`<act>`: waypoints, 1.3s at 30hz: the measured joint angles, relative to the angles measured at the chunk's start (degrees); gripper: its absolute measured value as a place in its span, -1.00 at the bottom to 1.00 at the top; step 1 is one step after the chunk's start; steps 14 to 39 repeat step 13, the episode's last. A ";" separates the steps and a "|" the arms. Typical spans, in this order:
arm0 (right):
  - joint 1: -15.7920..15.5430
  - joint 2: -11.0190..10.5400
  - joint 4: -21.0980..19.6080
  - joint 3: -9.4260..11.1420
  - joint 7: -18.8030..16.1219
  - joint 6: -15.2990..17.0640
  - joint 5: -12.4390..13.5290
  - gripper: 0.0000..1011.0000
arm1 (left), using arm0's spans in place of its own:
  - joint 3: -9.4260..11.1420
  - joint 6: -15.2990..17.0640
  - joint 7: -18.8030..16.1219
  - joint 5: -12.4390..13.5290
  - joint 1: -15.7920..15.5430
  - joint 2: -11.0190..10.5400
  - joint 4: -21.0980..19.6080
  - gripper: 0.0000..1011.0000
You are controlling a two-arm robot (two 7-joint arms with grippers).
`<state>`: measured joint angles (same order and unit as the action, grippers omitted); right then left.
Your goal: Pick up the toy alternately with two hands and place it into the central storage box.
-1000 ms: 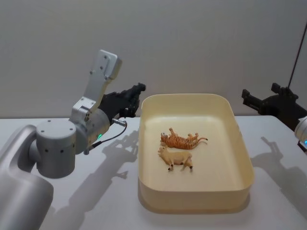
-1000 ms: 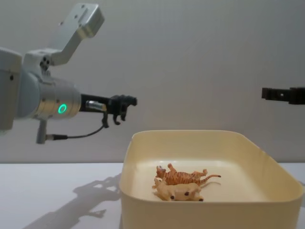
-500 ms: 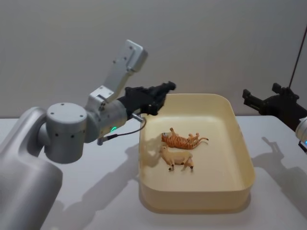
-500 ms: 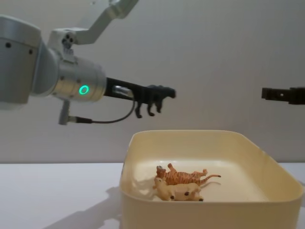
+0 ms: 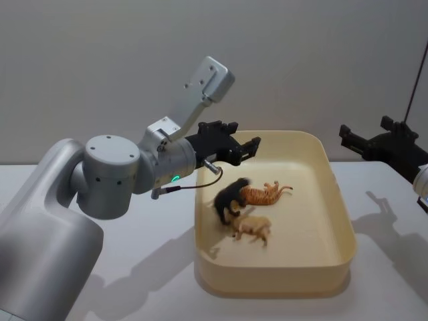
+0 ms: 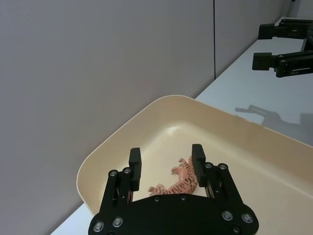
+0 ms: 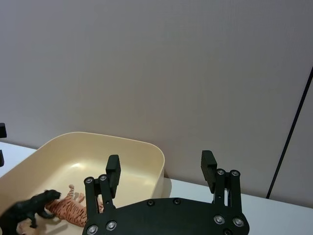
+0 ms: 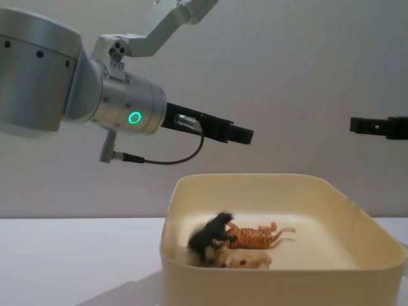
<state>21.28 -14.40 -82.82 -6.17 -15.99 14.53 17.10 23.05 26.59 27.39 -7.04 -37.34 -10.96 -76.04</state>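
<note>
Black toy [image 5: 227,199]: a dark animal figure, blurred, inside the central storage box [image 5: 338,221] near its left wall, landing against the tiger [image 5: 262,194] and the pale animal [image 5: 253,229].
Left gripper [image 5: 246,148]: mine, hanging above the box's far-left corner, fingers spread apart and empty; the wrist view shows nothing between them, the tiger lying below.
Right gripper [image 5: 349,137]: mine, held high beyond the box's far-right corner, well apart from the toys, fingers parted with nothing in them.
Step, as I judge it: the drop is done; the toy is settling.
Risk one: the black toy is in motion and could tumble or knock its neighbours about, though the walls look high enough to keep them in.
Risk two: pulling my left arm back low could clip the box's left rim and shove the box across the desk.
</note>
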 joint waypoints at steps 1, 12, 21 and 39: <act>0.00 0.00 0.00 0.00 0.00 0.00 0.00 0.98 | 0.05 0.01 0.16 0.08 -0.07 0.05 0.05 0.15; 0.00 0.00 0.00 0.00 0.00 0.00 0.00 0.98 | 0.50 0.05 1.49 0.90 -0.64 0.44 0.56 0.84; 0.00 0.00 0.00 0.00 0.00 0.00 0.00 0.98 | 0.52 0.05 1.55 0.93 -0.66 0.45 0.58 0.89; 0.00 0.00 0.00 0.00 0.00 0.00 0.00 0.98 | 0.52 0.05 1.55 0.93 -0.66 0.45 0.58 0.89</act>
